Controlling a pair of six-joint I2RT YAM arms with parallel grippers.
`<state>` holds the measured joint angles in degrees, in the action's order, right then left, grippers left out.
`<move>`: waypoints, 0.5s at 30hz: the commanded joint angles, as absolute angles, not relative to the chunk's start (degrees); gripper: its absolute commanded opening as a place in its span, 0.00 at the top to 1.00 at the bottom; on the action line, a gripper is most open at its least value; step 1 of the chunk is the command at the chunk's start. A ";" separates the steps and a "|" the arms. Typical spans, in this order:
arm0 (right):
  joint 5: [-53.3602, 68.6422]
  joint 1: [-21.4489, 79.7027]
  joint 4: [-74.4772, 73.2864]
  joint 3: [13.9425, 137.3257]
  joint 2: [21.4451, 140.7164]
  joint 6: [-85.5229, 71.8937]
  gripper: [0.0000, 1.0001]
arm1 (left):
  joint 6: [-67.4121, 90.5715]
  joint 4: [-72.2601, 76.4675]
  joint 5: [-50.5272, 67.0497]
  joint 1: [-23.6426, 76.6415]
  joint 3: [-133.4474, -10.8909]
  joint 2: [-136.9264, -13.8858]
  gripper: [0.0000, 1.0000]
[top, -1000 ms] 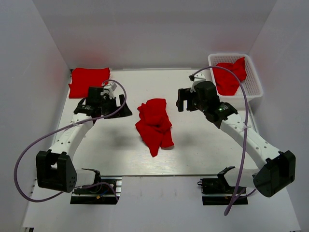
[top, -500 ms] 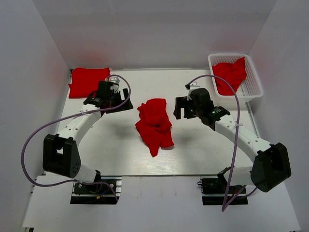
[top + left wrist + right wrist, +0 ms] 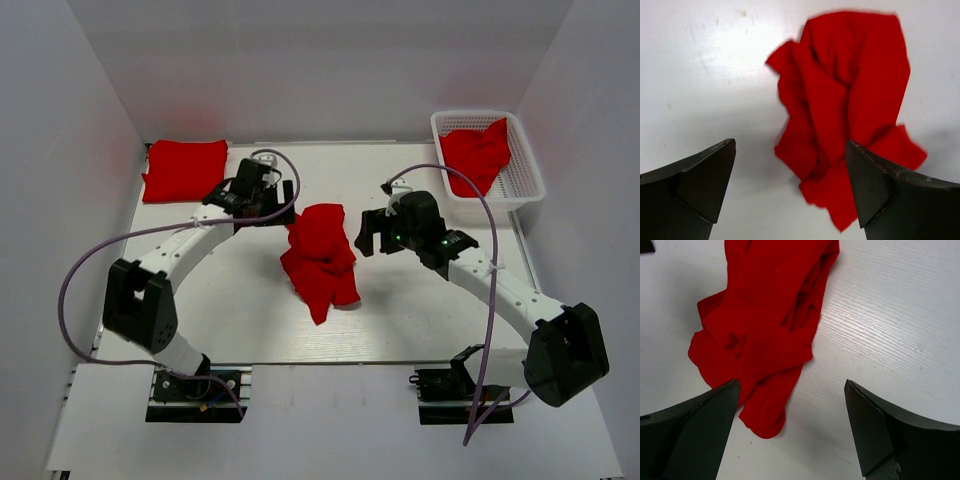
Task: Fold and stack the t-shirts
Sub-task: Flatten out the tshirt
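A crumpled red t-shirt (image 3: 320, 258) lies in the middle of the table; it also shows in the left wrist view (image 3: 842, 100) and in the right wrist view (image 3: 765, 320). A folded red t-shirt (image 3: 184, 170) lies at the back left corner. Another red t-shirt (image 3: 477, 155) lies in the white mesh basket (image 3: 527, 175). My left gripper (image 3: 284, 195) is open and empty just left of the crumpled shirt's top; in its wrist view (image 3: 790, 195) the shirt lies ahead. My right gripper (image 3: 366, 232) is open and empty just right of the shirt, above bare table (image 3: 790, 430).
White walls close in the table on three sides. The table's front edge (image 3: 330, 362) runs just ahead of the arm bases. Purple cables (image 3: 487, 260) loop off both arms.
Both arms have moved toward the crumpled shirt in the middle. The left gripper moved right from near the folded shirt; the right gripper moved nearer. Both stayed open.
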<state>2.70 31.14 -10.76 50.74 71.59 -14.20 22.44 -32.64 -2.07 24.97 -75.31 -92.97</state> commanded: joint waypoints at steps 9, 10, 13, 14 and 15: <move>12.57 31.81 -7.82 55.63 79.87 -11.42 0.10 | 24.08 -25.32 11.85 33.66 -50.73 -75.85 0.00; 13.18 31.82 -7.47 55.90 80.59 -11.43 0.10 | 24.87 -24.79 11.87 35.23 -50.19 -76.72 0.02; 14.85 32.17 -6.95 56.78 83.40 -12.13 0.10 | 25.40 -23.73 11.26 37.26 -48.87 -78.31 0.02; 15.03 32.25 -6.94 57.21 84.71 -12.39 0.10 | 25.40 -23.73 10.64 38.05 -48.26 -78.83 0.02; 15.29 32.17 -6.86 57.30 84.99 -12.57 0.10 | 25.40 -22.69 10.63 38.06 -48.25 -79.62 0.02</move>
<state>12.45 31.83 -8.84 54.61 83.68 -12.47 24.40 -26.76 9.74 37.04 -48.53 -79.33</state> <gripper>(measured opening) 0.904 0.983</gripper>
